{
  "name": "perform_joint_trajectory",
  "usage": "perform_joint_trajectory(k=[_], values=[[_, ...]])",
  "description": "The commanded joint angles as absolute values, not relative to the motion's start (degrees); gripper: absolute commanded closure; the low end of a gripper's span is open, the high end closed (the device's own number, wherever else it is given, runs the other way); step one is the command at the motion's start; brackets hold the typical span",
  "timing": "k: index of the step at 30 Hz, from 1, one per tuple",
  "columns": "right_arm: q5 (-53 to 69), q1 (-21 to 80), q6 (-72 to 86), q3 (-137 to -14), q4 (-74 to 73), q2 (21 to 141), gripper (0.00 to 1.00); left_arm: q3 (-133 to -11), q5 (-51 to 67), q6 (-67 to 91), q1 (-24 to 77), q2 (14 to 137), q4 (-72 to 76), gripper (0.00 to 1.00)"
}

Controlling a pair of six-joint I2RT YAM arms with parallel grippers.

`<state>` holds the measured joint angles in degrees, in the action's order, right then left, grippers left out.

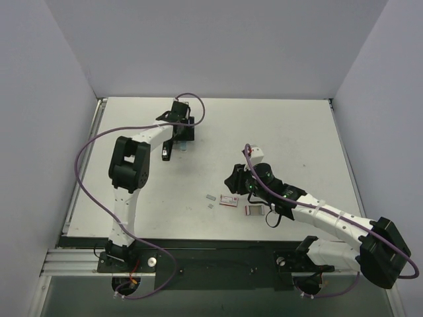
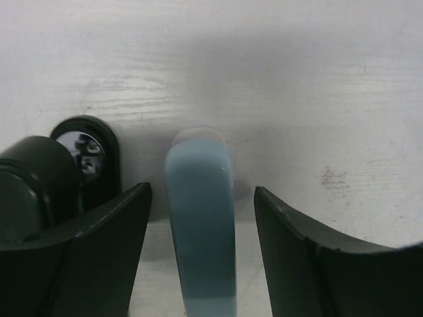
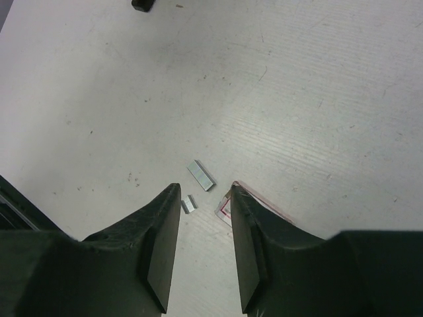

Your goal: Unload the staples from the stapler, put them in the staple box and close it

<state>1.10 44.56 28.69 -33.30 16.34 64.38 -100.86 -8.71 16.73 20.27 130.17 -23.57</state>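
— Lying just beside the red-and-white box (image 1: 229, 201) are the staples (image 3: 200, 176); the stapler (image 2: 201, 224) sits well apart from it.
— Grippers?
— The left gripper (image 2: 201, 193) straddles the stapler, fingers wide, not touching it; the right gripper (image 3: 203, 188) is parted, empty, by the box.

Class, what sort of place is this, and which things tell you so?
Probably a robotics lab test cell: a white table boxed in by plain grey walls, a left arm and a right arm bolted at its near edge.
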Motion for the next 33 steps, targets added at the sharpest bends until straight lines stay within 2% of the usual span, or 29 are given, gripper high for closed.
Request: perform_joint_trajectory(k=[1,2,9,17,27,33], values=[[1.76,44.12,29.27,-34.98,16.17,62.4,0.67,-98.88,-8.96,16.96,20.83,124.91,-24.09,0.23],[1.76,44.21,29.18,-35.07,16.17,62.14,0.65,-98.7,-9.23,16.96,21.0,124.37,-23.91,0.17],[2.37,44.47,29.35,-35.33,15.12,61.52,0.64,-96.51,-10.9,16.52,21.8,117.61,-21.97,0.14],[0.19,45.35,28.39,-36.3,11.35,58.98,0.63,-93.26,-11.95,17.22,23.9,110.14,-21.45,0.14],[-7.2,45.0,27.95,-37.88,-2.54,54.15,0.59,-79.55,-9.84,21.09,27.94,94.41,-17.67,0.15],[-8.79,44.83,29.97,-37.79,-10.79,52.56,0.57,-71.82,-7.3,22.59,30.23,83.07,-20.91,0.15]])
